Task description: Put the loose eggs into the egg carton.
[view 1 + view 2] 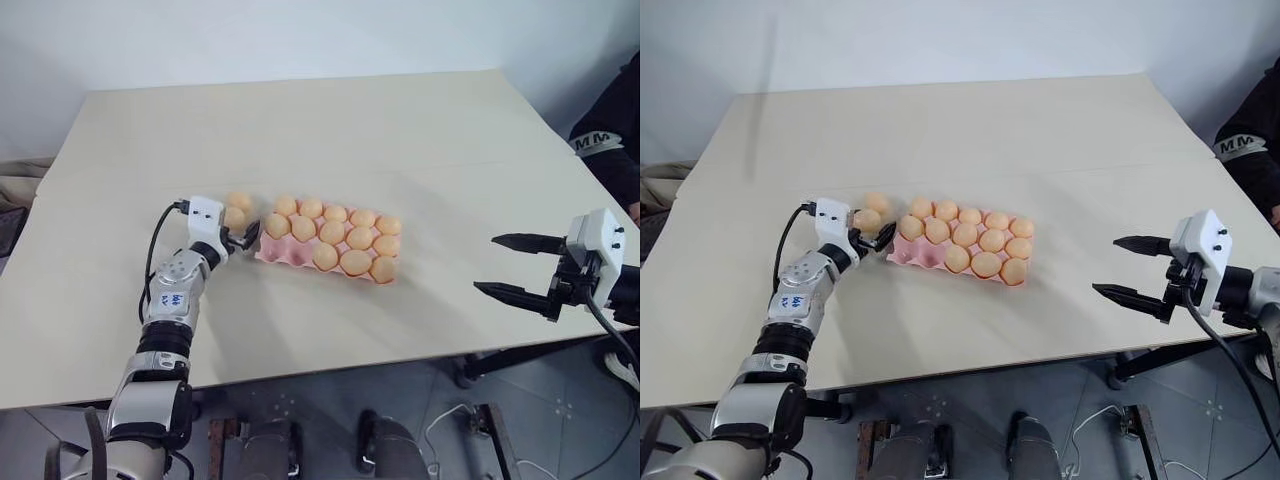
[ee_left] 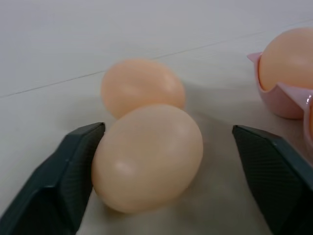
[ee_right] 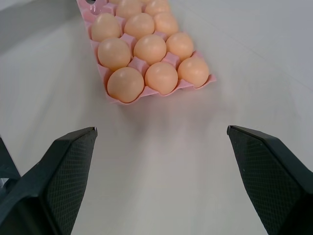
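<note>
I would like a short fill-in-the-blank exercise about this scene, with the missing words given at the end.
1. The number of loose eggs on the table beside the egg carton is ____.
2. The left gripper has its fingers on either side of one loose ____.
3. The colour of the egg carton is ____.
4. The right gripper hovers with its jaws ____.

Missing words: two; egg; pink; open

A pale wooden table (image 1: 330, 130) stands against a white wall (image 1: 300, 35).
</note>
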You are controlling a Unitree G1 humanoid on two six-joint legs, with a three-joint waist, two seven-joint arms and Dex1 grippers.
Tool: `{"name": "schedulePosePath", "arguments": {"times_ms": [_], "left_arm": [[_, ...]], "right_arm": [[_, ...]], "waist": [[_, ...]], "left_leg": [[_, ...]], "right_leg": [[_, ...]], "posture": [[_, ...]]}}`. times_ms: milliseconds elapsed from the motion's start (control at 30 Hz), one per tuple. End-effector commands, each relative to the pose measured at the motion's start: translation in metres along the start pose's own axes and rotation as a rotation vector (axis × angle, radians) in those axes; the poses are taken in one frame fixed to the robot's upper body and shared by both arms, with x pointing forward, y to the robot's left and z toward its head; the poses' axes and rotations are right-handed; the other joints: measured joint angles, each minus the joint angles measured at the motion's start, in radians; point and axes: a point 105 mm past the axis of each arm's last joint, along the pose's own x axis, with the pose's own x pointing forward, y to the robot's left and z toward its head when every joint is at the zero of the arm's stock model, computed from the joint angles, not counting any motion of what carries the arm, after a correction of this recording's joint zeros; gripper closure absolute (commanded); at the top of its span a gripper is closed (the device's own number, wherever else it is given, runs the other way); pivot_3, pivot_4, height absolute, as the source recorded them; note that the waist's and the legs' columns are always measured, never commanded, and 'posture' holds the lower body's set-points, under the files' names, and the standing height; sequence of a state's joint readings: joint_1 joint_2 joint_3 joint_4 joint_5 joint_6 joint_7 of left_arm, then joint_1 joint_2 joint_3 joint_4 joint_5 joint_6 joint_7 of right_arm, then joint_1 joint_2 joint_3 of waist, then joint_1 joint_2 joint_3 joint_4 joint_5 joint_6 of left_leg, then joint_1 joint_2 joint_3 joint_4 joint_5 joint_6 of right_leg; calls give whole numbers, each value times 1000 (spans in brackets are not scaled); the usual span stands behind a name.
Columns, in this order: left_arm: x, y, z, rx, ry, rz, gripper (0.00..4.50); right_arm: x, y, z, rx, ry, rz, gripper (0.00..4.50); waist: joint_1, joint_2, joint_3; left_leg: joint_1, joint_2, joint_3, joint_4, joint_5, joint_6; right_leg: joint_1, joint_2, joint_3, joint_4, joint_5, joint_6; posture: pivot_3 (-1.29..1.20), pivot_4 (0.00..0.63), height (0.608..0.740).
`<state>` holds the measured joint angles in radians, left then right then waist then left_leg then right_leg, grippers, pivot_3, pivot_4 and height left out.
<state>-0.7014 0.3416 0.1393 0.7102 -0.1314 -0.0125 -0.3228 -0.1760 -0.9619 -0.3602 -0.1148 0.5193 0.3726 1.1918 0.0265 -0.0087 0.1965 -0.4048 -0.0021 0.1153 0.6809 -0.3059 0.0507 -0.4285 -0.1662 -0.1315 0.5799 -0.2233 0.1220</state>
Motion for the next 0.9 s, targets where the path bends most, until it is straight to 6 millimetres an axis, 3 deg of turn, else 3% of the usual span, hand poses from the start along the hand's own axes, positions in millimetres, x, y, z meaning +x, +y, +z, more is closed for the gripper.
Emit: {"name": "schedulePosePath", "arguments": {"times_ms": [33,133,200,400,567,733,900], "left_arm": [[3,0,11,17,-37,1,1227],[2,0,12,10,-41,-7,2178],[0,1,13,2,-37,-9,2527],[-26,1,21,32,-14,-112,2572],[-62,-5,55,49,-50,-253,2572],[-80,-45,82,84,-15,-548,2572],[-71,-75,86,103,25,-722,2572]], "right_arm": [[-4,-3,11,-47,-1,-16,0],[-4,-3,11,-48,1,-20,0],[-4,-3,11,-49,0,-22,0],[-4,-4,11,-49,-1,-32,0],[-3,-3,10,-44,-6,-43,0],[1,-4,9,-42,-26,-55,0],[2,-1,11,-48,-56,-59,0]], "waist": [[0,0,0],[0,0,0],[0,0,0],[-5,0,0],[-5,0,0],[3,0,0],[1,0,0]], "left_leg": [[0,0,0,0,0,0],[0,0,0,0,0,0],[0,0,0,0,0,0],[0,0,1,0,0,0],[0,1,1,0,-1,-1],[0,0,1,0,0,0],[0,0,1,0,0,0]], "right_leg": [[0,0,0,0,0,0],[0,0,0,0,0,0],[0,0,0,0,0,0],[0,0,0,0,0,0],[-1,0,0,0,0,0],[0,-2,0,-5,1,0],[0,1,0,-4,1,0]], "posture": [[0,150,740],[0,150,740],[0,150,740],[0,150,740],[0,150,740],[0,150,740],[0,150,740]]}}
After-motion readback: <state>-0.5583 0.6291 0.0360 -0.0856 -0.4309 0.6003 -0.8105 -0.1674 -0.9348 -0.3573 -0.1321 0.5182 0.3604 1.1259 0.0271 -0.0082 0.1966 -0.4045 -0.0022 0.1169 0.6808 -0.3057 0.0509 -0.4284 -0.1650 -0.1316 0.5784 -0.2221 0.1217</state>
